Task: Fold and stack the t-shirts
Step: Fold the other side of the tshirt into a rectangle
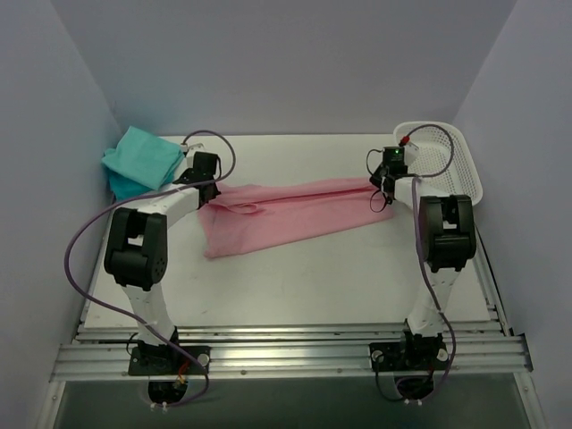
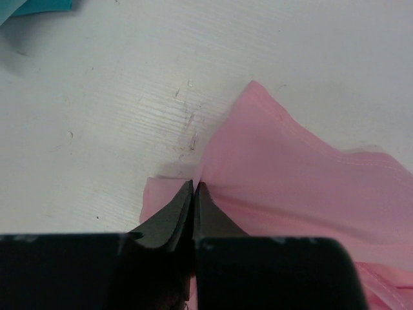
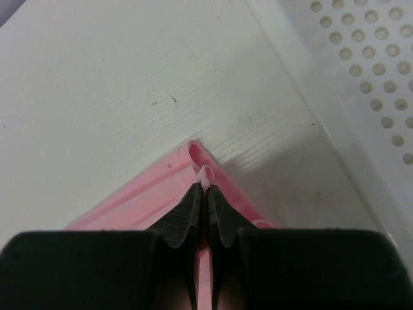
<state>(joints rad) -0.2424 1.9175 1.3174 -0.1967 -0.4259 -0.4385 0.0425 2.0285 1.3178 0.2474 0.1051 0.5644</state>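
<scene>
The pink shirt (image 1: 295, 214) lies stretched on the table (image 1: 313, 281) between both grippers. The left gripper (image 2: 194, 187) is pinched tight on its left edge, and the right gripper (image 3: 205, 186) is clamped on its right corner. A teal shirt (image 1: 143, 159) sits just beyond the left gripper, and a white basket (image 1: 466, 174) just beside the right.

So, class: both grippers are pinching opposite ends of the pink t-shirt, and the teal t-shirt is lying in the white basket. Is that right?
Not quite. The top external view shows the teal t-shirt on the table at the far left, not in the white basket. The left gripper and right gripper do pinch opposite ends of the pink t-shirt.
</scene>
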